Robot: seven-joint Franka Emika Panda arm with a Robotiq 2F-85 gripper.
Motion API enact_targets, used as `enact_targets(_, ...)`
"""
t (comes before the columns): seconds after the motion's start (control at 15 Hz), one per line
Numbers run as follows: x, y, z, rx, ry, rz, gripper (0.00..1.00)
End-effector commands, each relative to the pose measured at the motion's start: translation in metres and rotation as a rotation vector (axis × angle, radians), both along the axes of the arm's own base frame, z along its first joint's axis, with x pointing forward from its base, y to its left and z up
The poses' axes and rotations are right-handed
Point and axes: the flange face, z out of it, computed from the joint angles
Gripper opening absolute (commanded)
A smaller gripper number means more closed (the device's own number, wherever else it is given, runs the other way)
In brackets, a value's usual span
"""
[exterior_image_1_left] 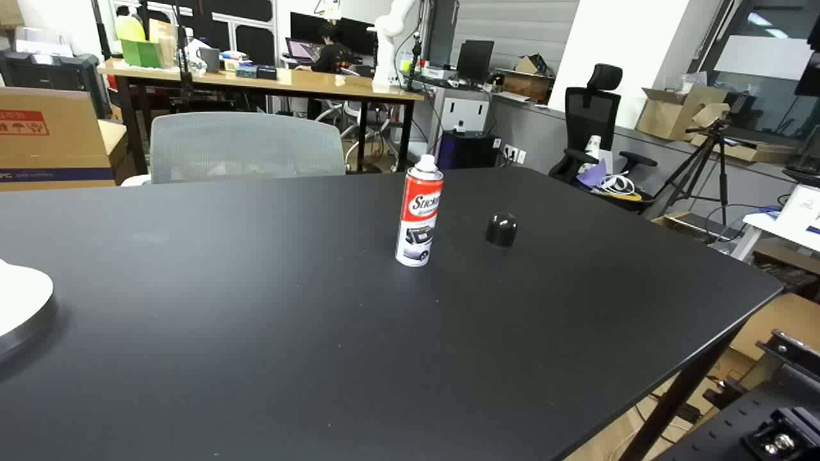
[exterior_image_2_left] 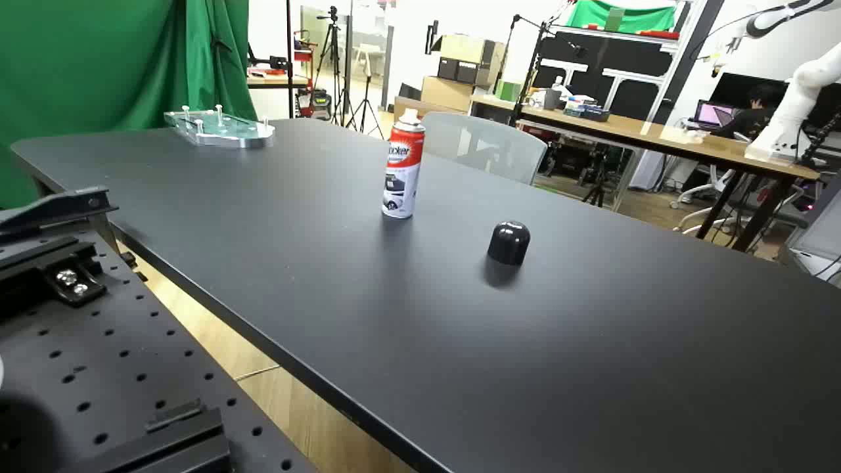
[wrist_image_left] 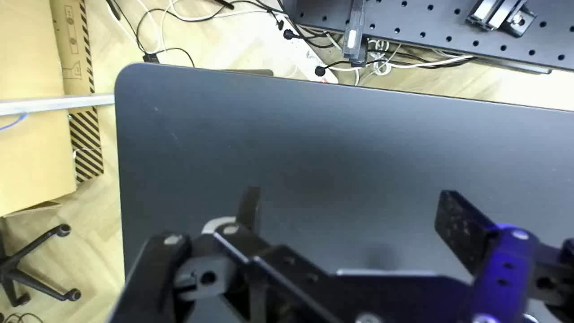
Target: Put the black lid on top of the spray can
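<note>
Jaws spread wide and empty above the table (wrist_image_left: 215,134), touching neither lid (exterior_image_2_left: 509,243) nor spray can (exterior_image_2_left: 401,167)

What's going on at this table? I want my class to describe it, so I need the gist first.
A robot is meant to put the lid on the can, but nothing is being handled at this moment. In the wrist view its gripper is open and empty above the black table. In both exterior views the spray can stands upright and uncapped, while the black lid sits beside it, apart, domed side up. So the capping is not yet done.
</note>
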Motion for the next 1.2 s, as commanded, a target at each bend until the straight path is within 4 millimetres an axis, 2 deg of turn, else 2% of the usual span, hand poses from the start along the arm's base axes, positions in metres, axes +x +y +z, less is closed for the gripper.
enact_targets(0.0, 0.0, 0.0, 0.001, 0.0, 0.001, 0.0, 1.0)
enact_targets(0.93, 0.0, 0.0, 0.001, 0.0, 0.001, 0.0, 1.0)
enact_targets(1.13, 0.017, 0.001, -0.001, -0.018, -0.005, 0.027, 1.0)
